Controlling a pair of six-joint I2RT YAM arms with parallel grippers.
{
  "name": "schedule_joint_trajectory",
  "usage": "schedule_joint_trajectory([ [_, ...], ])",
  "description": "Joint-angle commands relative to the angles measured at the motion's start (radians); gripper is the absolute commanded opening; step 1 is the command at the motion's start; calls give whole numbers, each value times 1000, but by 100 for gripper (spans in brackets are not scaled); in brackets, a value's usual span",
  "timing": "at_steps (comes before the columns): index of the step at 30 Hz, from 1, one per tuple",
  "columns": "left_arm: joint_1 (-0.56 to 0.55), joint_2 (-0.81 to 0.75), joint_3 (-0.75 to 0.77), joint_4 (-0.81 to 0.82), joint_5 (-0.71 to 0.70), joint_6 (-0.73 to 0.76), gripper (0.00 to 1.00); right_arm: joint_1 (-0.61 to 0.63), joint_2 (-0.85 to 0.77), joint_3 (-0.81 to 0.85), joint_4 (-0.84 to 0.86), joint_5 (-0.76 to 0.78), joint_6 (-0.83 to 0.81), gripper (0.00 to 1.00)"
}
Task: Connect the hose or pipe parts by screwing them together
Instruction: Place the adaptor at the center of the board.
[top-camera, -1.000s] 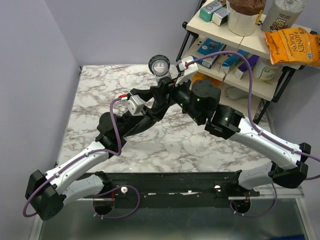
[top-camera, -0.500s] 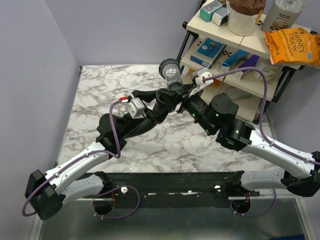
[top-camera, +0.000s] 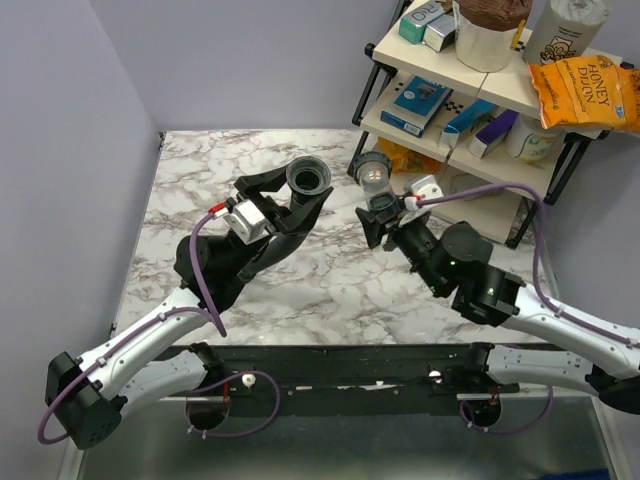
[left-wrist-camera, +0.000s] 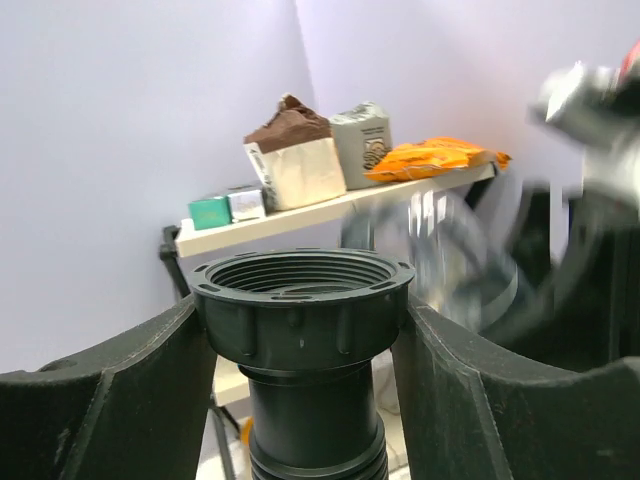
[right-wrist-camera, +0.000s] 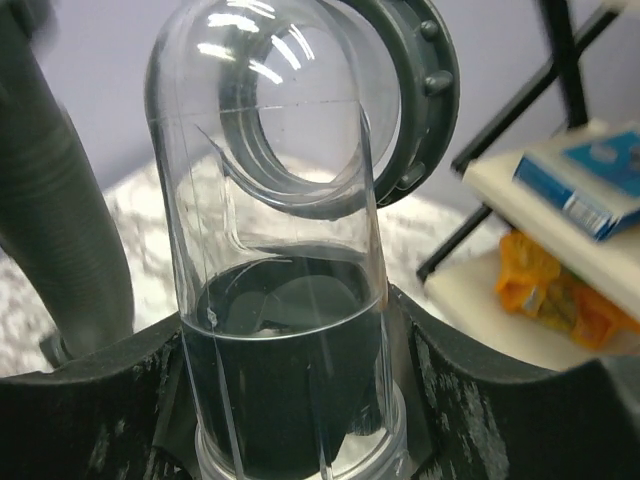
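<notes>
The black ribbed hose (top-camera: 262, 248) rises from the marble table toward the centre, and its threaded collar nut (top-camera: 308, 178) faces up. My left gripper (top-camera: 300, 205) is shut on the hose just below that nut (left-wrist-camera: 303, 300), with one finger pressed on each side. To its right, a small gap away, my right gripper (top-camera: 385, 215) is shut on the black fitting (right-wrist-camera: 285, 385). The fitting's clear end piece (top-camera: 375, 175) with a grey ring (right-wrist-camera: 405, 100) sticks up past the fingers (right-wrist-camera: 80, 400). The two parts are held apart in the air. The hose's far end is hidden.
A shelf rack (top-camera: 470, 125) with boxes, jars and an orange bag stands at the back right, close behind the right gripper. Purple cables loop off both wrists. Marble table (top-camera: 190, 180) lies below, with walls at the left and back.
The two held parts, together in one cluster a second ago, have come apart. The left gripper now shows the hose nut facing up. The right gripper swung right and nearer with the fitting.
</notes>
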Motion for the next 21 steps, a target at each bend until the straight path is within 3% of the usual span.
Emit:
schedule_joint_trajectory([
  [1, 8, -35, 61, 32, -60, 87, 0, -4, 111, -82, -266, 39, 207, 1],
  [3, 8, -47, 72, 10, -55, 105, 0, -13, 168, -102, -370, 3, 317, 1],
  [6, 8, -62, 90, -59, -34, 109, 0, -64, 254, -136, -387, -163, 410, 1],
  [17, 8, -124, 75, -153, -32, 96, 0, -202, 525, -139, -432, -444, 520, 1],
  [18, 8, -127, 75, -154, -35, 101, 0, -206, 558, -136, -464, -467, 525, 2],
  [20, 11, -134, 75, -156, -41, 113, 0, -214, 584, -133, -488, -488, 527, 16],
  [21, 12, -139, 76, -160, -41, 118, 0, -216, 598, -133, -511, -507, 528, 31],
])
